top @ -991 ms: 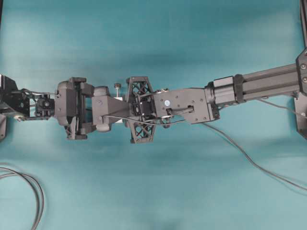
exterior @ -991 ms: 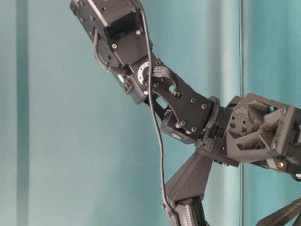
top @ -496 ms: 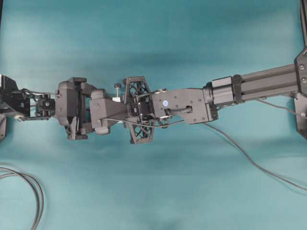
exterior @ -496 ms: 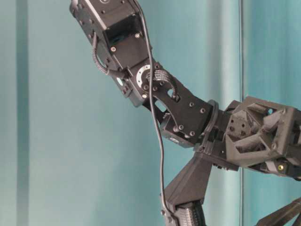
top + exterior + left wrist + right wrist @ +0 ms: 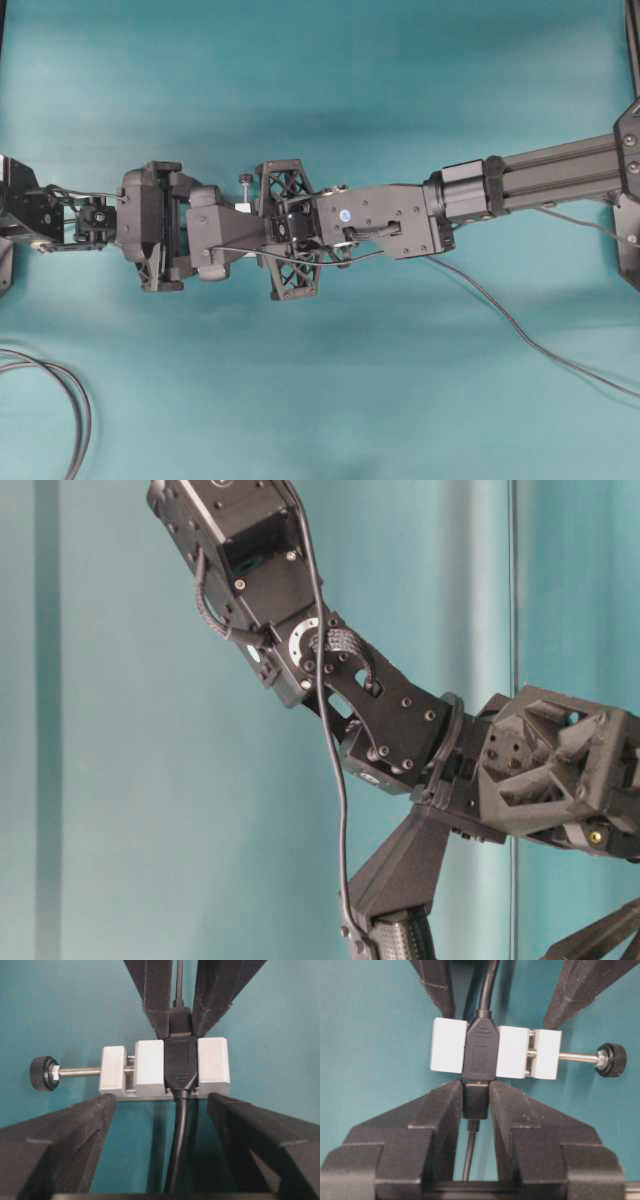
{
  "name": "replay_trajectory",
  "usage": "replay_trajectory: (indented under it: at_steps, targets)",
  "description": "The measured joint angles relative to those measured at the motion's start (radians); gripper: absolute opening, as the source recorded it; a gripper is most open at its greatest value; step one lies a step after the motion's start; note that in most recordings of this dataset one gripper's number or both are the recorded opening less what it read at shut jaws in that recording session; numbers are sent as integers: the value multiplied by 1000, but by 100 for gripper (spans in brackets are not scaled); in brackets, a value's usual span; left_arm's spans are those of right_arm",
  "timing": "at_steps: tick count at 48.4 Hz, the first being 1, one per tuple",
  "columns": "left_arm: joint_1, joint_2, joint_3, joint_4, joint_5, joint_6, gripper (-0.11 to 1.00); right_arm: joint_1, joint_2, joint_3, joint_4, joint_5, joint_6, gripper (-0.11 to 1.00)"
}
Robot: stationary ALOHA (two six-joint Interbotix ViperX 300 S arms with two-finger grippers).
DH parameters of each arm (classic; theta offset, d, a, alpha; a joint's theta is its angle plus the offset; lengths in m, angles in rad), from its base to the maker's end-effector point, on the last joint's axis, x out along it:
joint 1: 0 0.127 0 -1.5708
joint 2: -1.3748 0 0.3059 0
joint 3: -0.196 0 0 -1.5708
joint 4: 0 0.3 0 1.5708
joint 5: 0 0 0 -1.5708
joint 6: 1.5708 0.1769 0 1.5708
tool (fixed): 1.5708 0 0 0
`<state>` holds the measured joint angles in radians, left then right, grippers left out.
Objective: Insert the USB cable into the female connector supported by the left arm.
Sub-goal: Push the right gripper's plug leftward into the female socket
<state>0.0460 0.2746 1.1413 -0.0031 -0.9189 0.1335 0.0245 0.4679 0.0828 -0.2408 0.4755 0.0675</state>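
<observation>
1. Right gripper (image 5: 476, 1097) is clenched on the plug (image 5: 475, 1102) of the USB cable (image 5: 468, 1152); the plug butts against the female connector (image 5: 181, 1067), no silver showing, so it looks seated.
2. Left gripper (image 5: 162, 1115) is spread wide, its fingertips braced against the white block (image 5: 213, 1065).
3. Risk: with the block braced but not gripped, pulling the right gripper back while clenched would likely drag the block along.
4. Risk: sideways wrist motion could lever the plug in the socket.

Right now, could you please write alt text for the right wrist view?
The right gripper pinches the USB cable plug against the female connector clamped in a white block. Two open left fingers sit beyond it on a teal table.
</observation>
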Motion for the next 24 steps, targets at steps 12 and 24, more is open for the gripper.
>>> replay_trajectory:
  at_steps: [12, 24]
  targets:
    - [0, -3, -2, 0, 5, 2, 92, 0, -2, 12, 0, -2, 5, 20]
    - [-11, -3, -9, 0, 8, 0, 92, 2, -18, 49, 0, -18, 31, 23]
